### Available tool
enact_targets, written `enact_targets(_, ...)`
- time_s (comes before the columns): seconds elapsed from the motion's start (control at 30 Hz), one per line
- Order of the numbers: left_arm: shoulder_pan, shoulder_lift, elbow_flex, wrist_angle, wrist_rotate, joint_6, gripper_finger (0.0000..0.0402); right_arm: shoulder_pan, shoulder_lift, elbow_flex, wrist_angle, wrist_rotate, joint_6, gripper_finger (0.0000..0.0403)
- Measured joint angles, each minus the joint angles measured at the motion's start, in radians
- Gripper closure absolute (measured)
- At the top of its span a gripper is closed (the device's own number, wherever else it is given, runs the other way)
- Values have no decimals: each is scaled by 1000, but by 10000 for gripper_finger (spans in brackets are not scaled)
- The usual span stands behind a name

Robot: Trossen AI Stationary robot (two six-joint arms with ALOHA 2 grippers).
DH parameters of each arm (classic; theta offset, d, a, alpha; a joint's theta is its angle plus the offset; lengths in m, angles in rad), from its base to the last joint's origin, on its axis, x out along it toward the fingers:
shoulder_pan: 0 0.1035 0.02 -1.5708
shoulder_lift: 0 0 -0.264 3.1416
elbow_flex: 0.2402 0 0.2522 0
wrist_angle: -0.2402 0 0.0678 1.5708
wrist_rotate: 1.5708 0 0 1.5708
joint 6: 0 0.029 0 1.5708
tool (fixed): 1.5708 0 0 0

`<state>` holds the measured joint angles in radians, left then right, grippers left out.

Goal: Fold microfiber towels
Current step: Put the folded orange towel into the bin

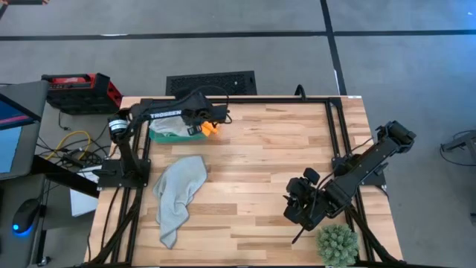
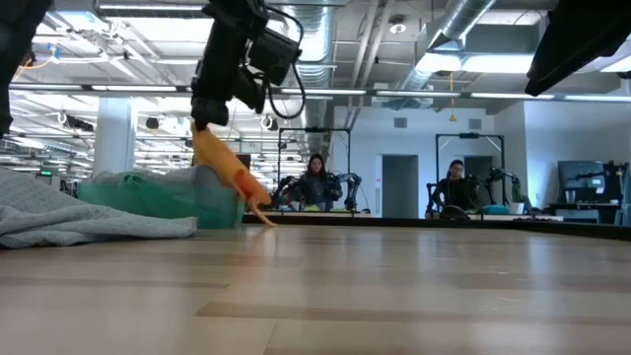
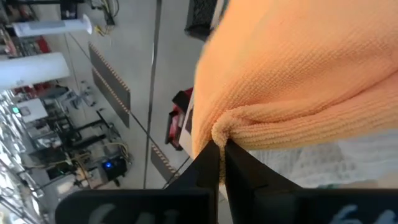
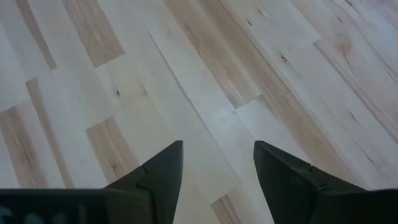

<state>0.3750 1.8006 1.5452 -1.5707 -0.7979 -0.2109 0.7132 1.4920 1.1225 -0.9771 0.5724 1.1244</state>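
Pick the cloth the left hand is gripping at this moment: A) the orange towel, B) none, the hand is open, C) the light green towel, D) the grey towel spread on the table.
A: the left hand is shut on a pinched edge of the orange towel, which hangs lifted above the table in the low view, while the grey towel lies flat and untouched.

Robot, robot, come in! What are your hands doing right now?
Left hand shut on orange towel, lifting it. Right hand open, empty, well above bare table. Grey towel crumpled near left.
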Motion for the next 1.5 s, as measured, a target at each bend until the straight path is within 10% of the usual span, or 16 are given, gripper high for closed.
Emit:
enact_targets(0.77, 101, -100, -366, 104, -36, 71, 401, -16, 0, 0, -1, 4, 0, 182)
enact_targets(1.5, 138, -99, -377, 62, 49, 36, 371, -16, 0, 0, -2, 4, -9, 182)
